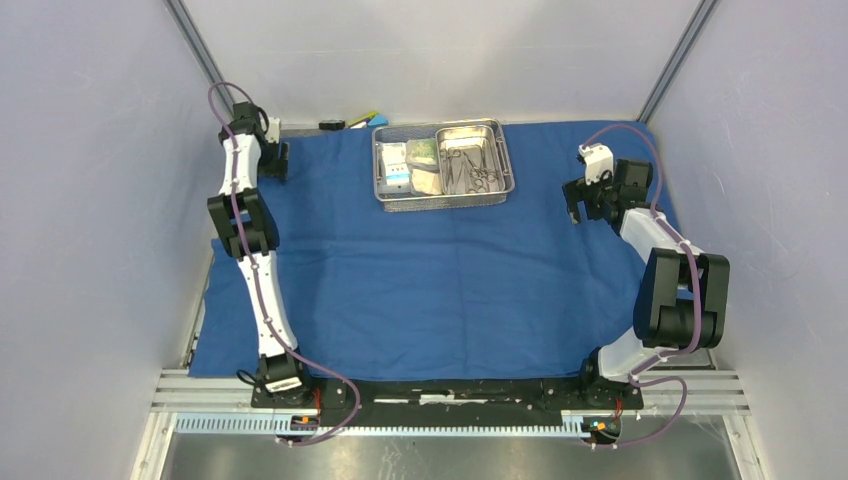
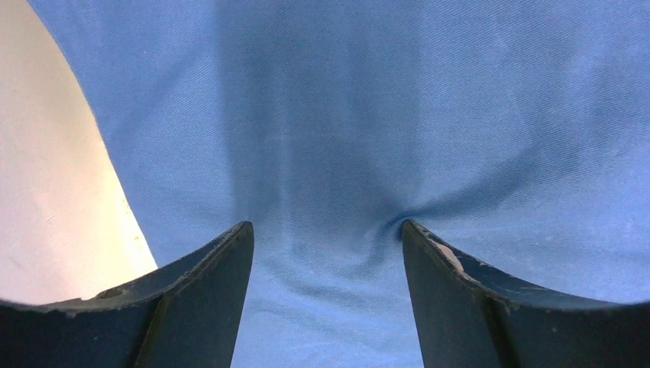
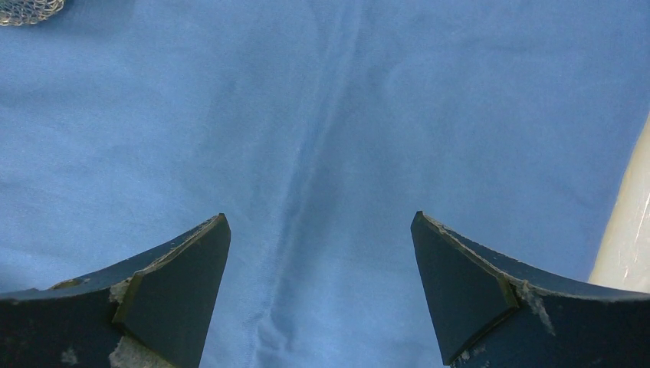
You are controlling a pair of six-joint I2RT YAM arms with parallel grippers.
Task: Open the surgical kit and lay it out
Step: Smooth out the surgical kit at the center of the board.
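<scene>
Cloth wrap [image 1: 420, 290]: lay spread flat over the desk [image 2: 46, 192].
Mesh tray [image 1: 443, 200]: stood far-centre on the wrap, holding pan [image 1: 470, 127], instruments [image 1: 470, 170], packets [image 1: 398, 165].
Left fingers [image 2: 199, 299]: parted, tips on puckered wrap near its edge.
Right fingers [image 3: 176, 284]: released wide, over the wrap's right side.

the instruments [image 1: 472, 168] in the pan [image 1: 455, 136] are too small to tell apart or count.

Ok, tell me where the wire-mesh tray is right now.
In the top view, the wire-mesh tray sits at the far middle of the blue cloth, roughly midway between the left arm and the right arm.
</scene>
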